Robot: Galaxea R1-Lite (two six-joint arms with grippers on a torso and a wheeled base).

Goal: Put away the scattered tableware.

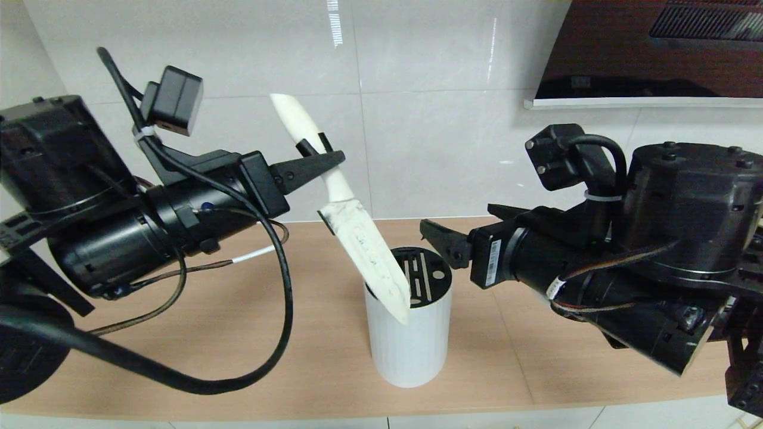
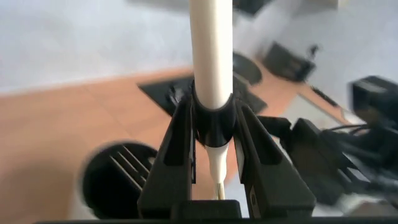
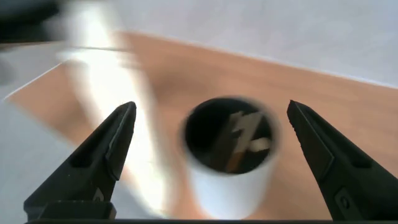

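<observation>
A light wooden countertop (image 1: 250,357) runs across the scene, backed by a glossy white tiled wall (image 1: 429,149). A dark range hood (image 1: 644,53) with a pale lower edge hangs at the upper right of the head view

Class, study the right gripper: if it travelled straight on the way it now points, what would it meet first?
Most likely the white holder, ahead of the right gripper, between its open jaws; the held knife hangs close beside that line, so depth is uncertain.

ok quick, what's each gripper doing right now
left gripper: shut on the knife
right gripper: open, holding nothing
</observation>
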